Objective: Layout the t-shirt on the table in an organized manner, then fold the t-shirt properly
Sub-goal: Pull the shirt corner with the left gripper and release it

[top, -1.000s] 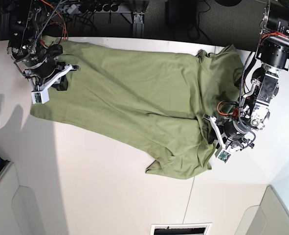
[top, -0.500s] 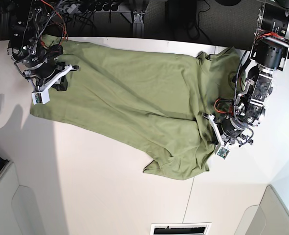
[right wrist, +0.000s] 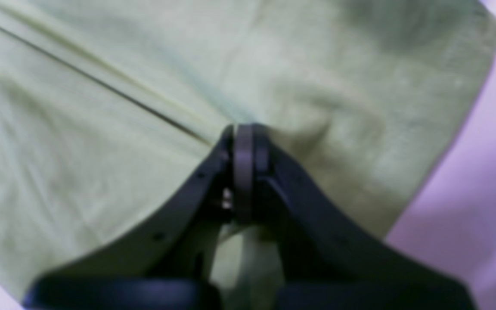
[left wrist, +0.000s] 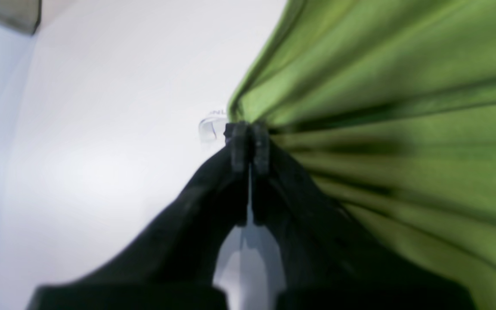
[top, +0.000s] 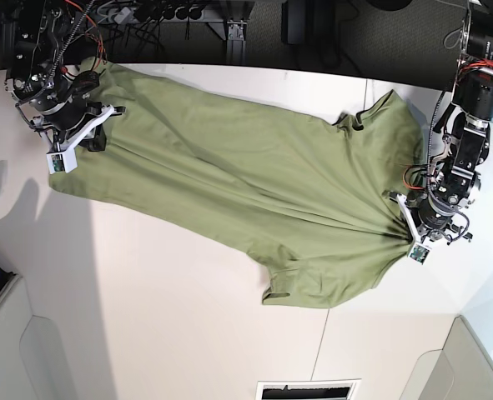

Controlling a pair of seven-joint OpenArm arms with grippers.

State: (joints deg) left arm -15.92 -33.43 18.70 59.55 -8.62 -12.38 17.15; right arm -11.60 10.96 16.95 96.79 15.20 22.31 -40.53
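Note:
The olive-green t-shirt lies stretched across the white table, running from the far left corner to the right side. My left gripper is shut on the shirt's right edge, and taut creases fan out from that pinch. In the left wrist view its fingertips clamp the t-shirt, with a small pale tag just beside them. My right gripper is shut on the shirt near its far-left end. In the right wrist view the black fingers pinch a fold of the t-shirt.
A thin dark seam runs front to back on the table near the front. Grey bins sit at the front left and front right corners. A vent slot lies at the front edge. Cables and dark equipment line the far edge.
My left gripper has closed on the shirt's right edge and pulled it rightward, flattening the bunched fold there. The right gripper has shifted slightly left, still gripping.

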